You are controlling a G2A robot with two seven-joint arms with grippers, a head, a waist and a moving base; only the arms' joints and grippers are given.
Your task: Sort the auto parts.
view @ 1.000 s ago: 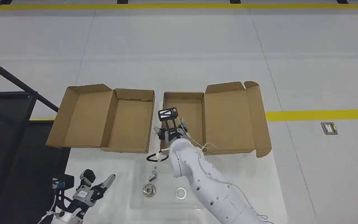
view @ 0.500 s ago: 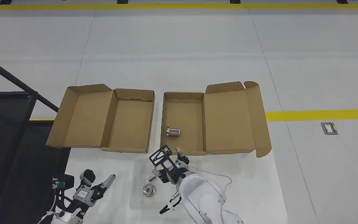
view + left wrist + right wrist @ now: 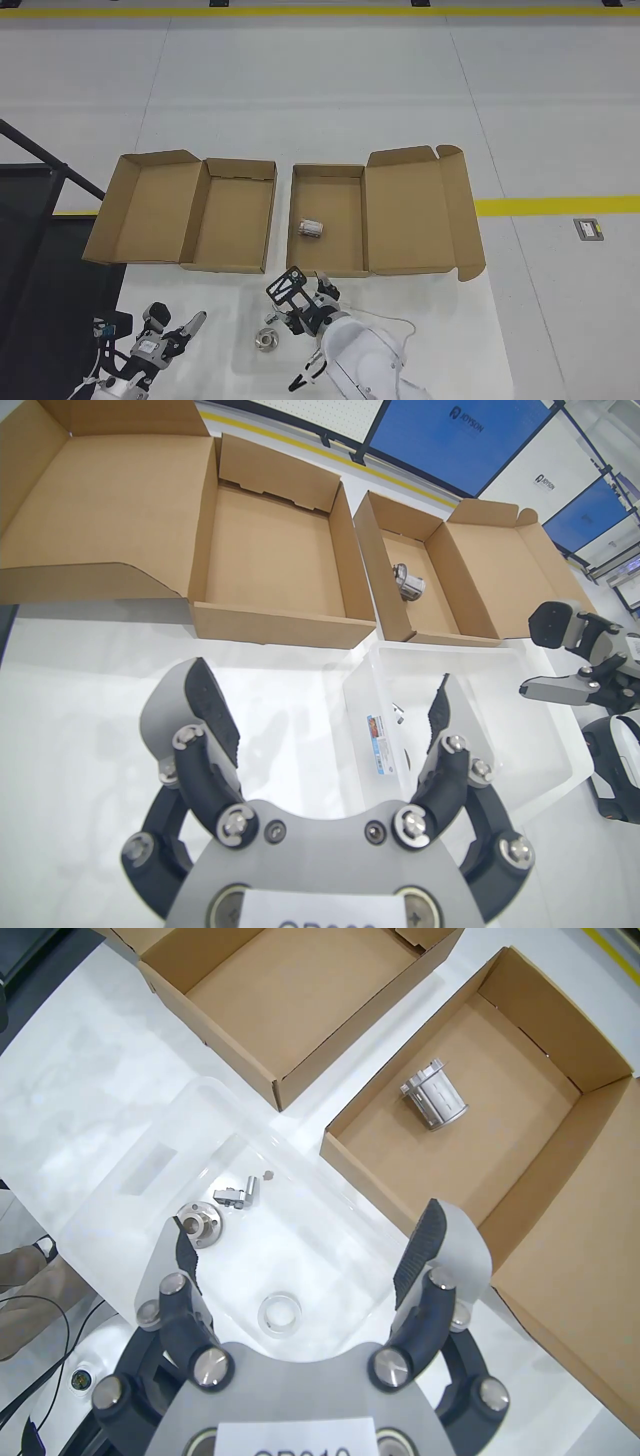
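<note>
Lying in the right box [image 3: 340, 200], a ribbed cylinder [image 3: 312, 229] is seen from above, the right gripper [image 3: 303, 290] hung nearby; at the left wrist, the left gripper [image 3: 320, 685] is held apart, empty, beside the clear tray [image 3: 500, 656]; at the right wrist, the right gripper's spread, empty jaws are poised over hub [image 3: 199, 1224], ring [image 3: 279, 1313] and bracket [image 3: 236, 1195]; a descent onto one is judged next
</note>
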